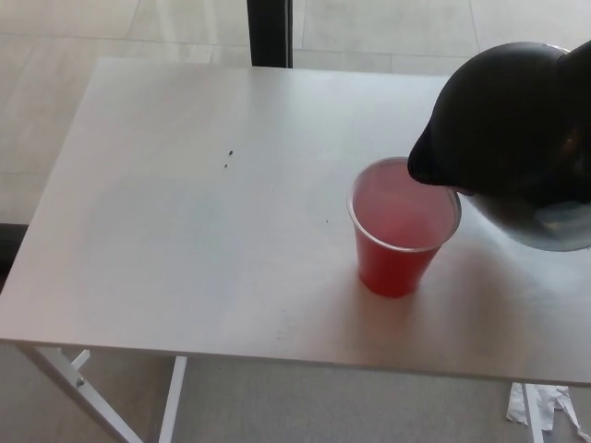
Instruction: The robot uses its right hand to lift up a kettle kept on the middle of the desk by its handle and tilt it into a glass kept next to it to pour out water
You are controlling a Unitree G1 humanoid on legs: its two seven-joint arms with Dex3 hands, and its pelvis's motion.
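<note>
A black kettle [508, 120] hangs tilted at the right of the white table [185, 231], its shiny base [554, 226] lifted off the surface. Its spout [427, 166] points down-left and reaches over the right rim of a red plastic cup [397, 263]. The cup stands upright just left of the kettle, and I cannot make out any water stream. Only a dark sliver of my right hand [582, 78] shows at the right edge, on the kettle's handle side. My left hand does not show.
A black post [269, 32] stands behind the table's far edge. White table legs [83, 388] show below the front left corner. A white scrap [540, 406] lies on the floor at the lower right. Two small dark specks [228, 159] mark the tabletop.
</note>
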